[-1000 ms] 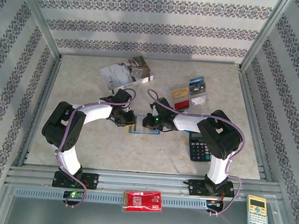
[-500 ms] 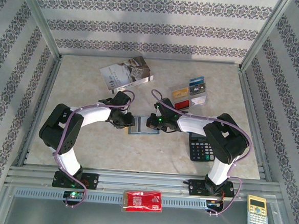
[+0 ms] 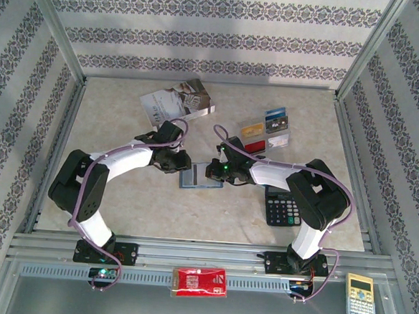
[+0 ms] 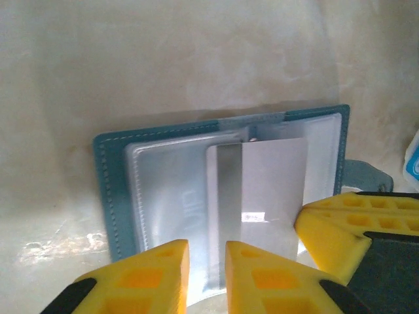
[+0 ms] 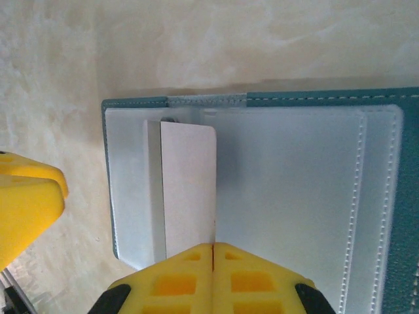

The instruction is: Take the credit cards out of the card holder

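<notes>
Beige counter is carrying most things; left gripper, narrowly parted, grip unclear, is hovering at the open card holder mid-counter; one grey card is sticking half out; right gripper, pressed together, is meeting it; four cards are lying freed.

Left gripper stands slightly parted; right gripper, facing it, is pressed closed.
</notes>
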### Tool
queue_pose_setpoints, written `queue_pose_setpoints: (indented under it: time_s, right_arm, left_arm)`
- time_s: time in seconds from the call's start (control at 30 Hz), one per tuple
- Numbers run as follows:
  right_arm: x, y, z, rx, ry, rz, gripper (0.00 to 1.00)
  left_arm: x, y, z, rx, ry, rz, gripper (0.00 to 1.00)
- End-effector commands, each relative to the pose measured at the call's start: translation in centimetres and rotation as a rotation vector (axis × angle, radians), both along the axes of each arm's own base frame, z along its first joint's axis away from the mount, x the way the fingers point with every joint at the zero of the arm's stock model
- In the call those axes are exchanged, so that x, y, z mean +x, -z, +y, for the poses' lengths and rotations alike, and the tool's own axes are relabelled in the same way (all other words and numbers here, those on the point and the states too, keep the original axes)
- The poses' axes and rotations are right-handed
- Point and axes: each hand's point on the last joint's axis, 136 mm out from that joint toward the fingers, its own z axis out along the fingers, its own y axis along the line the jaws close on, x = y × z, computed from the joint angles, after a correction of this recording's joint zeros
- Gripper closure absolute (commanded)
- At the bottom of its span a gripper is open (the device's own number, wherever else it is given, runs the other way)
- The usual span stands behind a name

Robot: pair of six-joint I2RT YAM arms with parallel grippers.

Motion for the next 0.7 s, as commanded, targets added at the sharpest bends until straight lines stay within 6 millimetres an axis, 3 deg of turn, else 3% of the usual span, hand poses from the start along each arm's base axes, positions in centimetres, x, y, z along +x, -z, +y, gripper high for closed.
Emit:
queue_pose_setpoints:
  time_s: [0.0,0.3,0.67]
  right_arm:
    - [0.6,-2.1,0.8,0.066,-0.028,-0.047,0.98]
    - [0.3,-4.0,2.9,0.254,-0.079,-0.055,0.84]
    - [0.4,-1.5,2.7,0.212,-0.054,-0.003,0.83]
  left_arm:
    - [0.2,0.2,-1.4,-0.059,0.015,0.020,0.84]
    - [-0.6,4.0,-1.2,-0.028,0.008,0.105,0.89]
    - [-1.2,4.7,-0.7,-0.010,0.006,0.114,0.89]
